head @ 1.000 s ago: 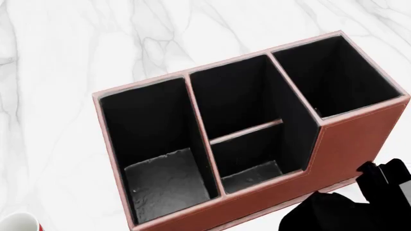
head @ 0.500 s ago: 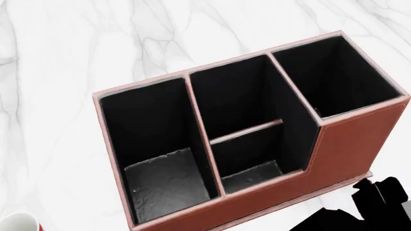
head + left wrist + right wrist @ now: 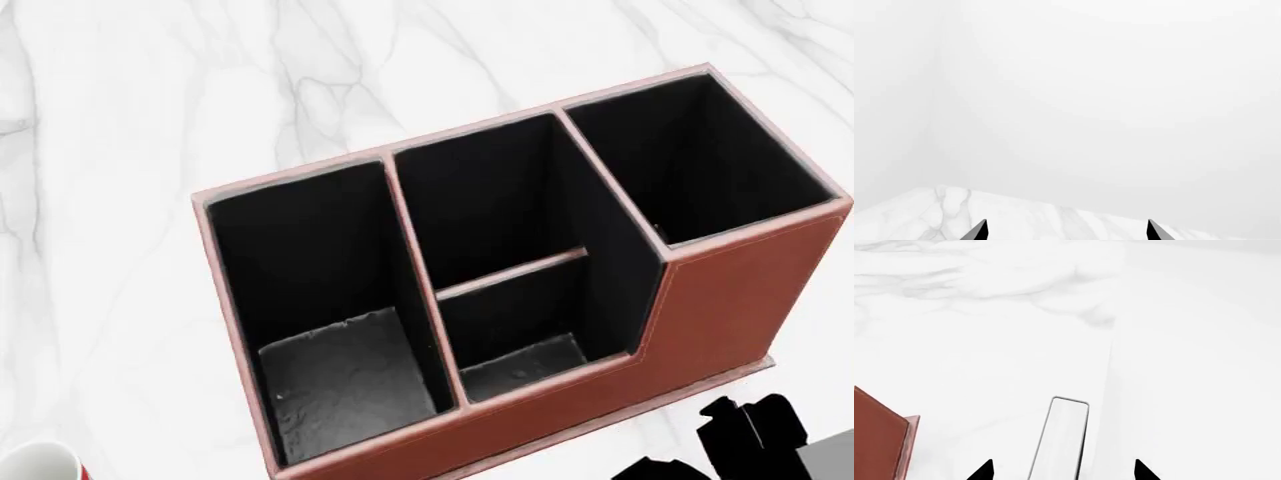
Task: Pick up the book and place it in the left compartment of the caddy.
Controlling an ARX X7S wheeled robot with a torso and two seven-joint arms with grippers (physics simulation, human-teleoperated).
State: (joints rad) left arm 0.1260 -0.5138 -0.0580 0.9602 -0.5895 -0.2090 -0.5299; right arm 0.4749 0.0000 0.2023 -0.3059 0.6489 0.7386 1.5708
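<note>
The reddish-brown caddy (image 3: 747, 300) stands mid-table in the head view. Its left compartment (image 3: 340, 375) holds nothing, and its grey-black floor shows. In the right wrist view the book (image 3: 1062, 430) is seen edge-on, a narrow white strip of page edges between thin dark covers. It lies on the marble between the spread tips of my right gripper (image 3: 1062, 471). That gripper is open and its fingertips (image 3: 984, 471) are clear of the book. A caddy corner (image 3: 881, 440) is beside it. My right arm (image 3: 747, 435) is at the caddy's front right. My left gripper (image 3: 1066, 232) is open over bare marble.
A red-and-white mug (image 3: 40, 462) peeks in at the head view's lower left corner. The white marble table (image 3: 134, 150) stretches all round the caddy. In the left wrist view the table's far edge (image 3: 1054, 205) meets a plain white backdrop.
My right arm has moved lower and slightly left in the head view, towards the table in front of the caddy's right end. The caddy and mug have not moved.
</note>
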